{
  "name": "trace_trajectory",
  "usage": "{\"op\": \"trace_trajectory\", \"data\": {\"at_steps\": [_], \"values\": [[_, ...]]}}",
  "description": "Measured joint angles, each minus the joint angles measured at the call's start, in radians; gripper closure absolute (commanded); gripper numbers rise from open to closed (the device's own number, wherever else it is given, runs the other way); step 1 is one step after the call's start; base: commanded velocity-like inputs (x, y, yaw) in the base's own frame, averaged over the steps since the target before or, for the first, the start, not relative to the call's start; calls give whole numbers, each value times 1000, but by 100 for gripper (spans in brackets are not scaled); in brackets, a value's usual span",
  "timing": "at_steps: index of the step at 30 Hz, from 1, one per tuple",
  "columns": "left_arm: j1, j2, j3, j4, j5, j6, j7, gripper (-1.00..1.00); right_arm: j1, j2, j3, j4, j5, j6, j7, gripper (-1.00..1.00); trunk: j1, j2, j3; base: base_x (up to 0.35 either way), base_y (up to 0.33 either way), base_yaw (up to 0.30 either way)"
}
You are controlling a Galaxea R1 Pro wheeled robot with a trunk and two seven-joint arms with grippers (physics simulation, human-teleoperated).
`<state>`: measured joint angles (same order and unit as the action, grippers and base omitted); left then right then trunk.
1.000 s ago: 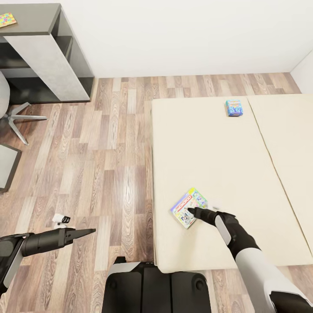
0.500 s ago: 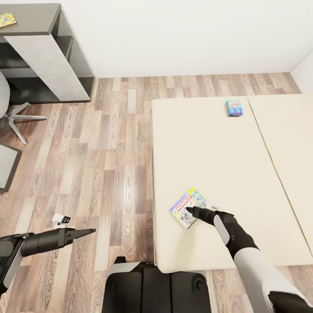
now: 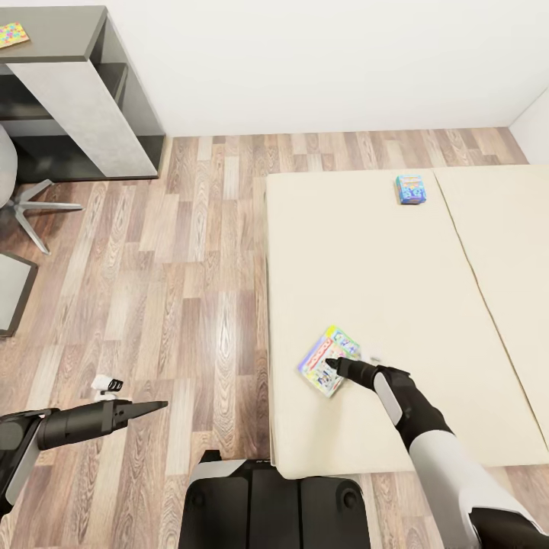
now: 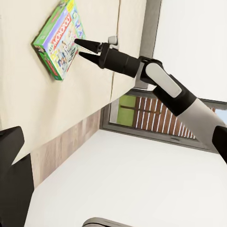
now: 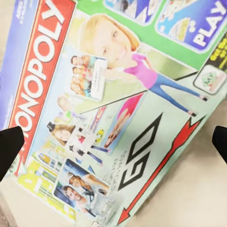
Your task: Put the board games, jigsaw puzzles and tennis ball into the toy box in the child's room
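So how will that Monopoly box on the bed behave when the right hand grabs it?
The Monopoly box looks stiff and flat, so it probably won't roll. Lying flat on the bed, its cover may slip under the open right hand.

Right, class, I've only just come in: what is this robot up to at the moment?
It is tidying toys. Its right gripper reaches down onto the Monopoly box lying near the edge of the bed, fingers open over the cover and not yet closed on it. A small blue game lies farther up the bed. The left gripper hangs idle over the floor, holding nothing. A puzzle sits on the desk in the corner.
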<state>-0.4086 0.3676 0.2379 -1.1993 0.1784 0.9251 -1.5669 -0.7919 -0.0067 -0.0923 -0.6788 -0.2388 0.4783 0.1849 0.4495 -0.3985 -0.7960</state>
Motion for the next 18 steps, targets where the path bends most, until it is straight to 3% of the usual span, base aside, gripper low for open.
{"op": "trace_trajectory", "data": {"at_steps": [10,18], "values": [[0,-1,0,0,0,0,0,-100,-16,2,2,-19,1,5,3,-100,0,0,0,0,0,0],[1,-1,0,0,0,0,0,-100,-31,26,9,-18,6,2,1,-100,0,0,0,0,0,0]]}}
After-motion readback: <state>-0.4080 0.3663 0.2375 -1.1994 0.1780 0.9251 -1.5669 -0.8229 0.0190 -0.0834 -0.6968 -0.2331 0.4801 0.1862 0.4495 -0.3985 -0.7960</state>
